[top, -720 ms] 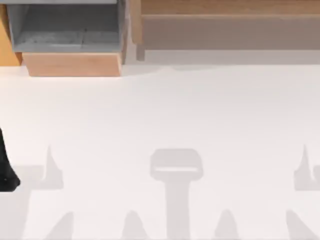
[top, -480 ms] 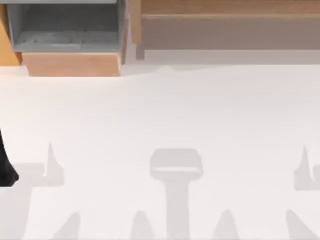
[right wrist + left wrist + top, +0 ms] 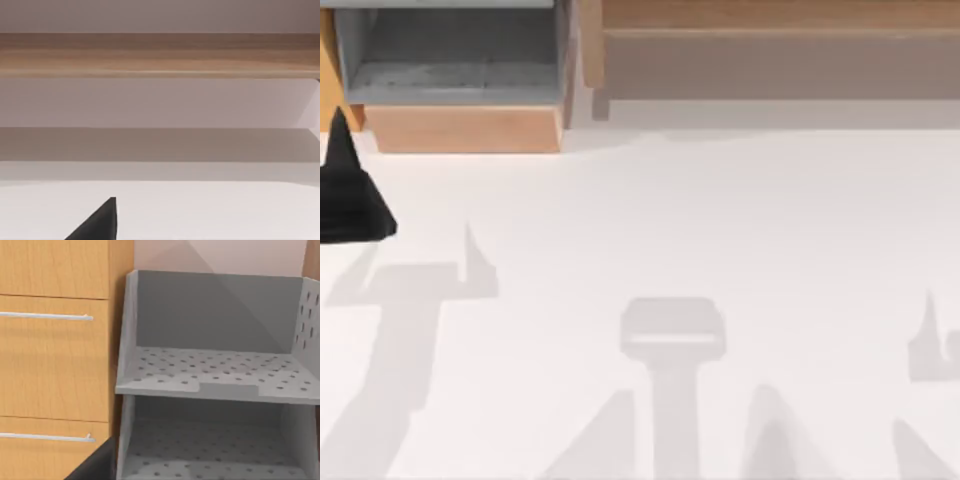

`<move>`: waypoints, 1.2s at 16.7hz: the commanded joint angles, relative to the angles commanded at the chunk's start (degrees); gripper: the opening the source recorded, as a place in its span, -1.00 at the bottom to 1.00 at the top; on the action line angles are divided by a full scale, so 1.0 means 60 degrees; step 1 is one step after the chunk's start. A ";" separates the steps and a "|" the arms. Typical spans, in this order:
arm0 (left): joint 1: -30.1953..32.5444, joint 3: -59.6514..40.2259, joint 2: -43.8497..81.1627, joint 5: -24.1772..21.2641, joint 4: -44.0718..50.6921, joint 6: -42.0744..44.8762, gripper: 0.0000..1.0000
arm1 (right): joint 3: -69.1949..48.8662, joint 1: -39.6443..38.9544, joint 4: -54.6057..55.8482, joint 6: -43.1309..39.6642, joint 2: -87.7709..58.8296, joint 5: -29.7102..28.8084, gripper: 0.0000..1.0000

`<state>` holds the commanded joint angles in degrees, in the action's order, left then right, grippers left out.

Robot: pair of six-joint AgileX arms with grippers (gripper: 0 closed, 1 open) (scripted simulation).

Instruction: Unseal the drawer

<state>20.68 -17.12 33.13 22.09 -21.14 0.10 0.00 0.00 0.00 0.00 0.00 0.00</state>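
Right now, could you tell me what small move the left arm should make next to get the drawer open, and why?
Probably carry the left gripper on toward the cabinet and line it up with a handle. In the top view the gripper sits at the table's left edge, just short of the furniture; the left wrist view shows two shut drawer fronts beside the grey shelf, neither handle grasped.
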 joint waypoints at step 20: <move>0.1616 -0.2281 0.6267 0.1691 -0.2926 0.1643 1.00 | 0.0000 0.0000 0.0000 0.0000 0.0000 0.0000 1.00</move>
<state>30.38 -30.81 70.73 32.24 -38.69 9.95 0.00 0.00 0.00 0.00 0.00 0.00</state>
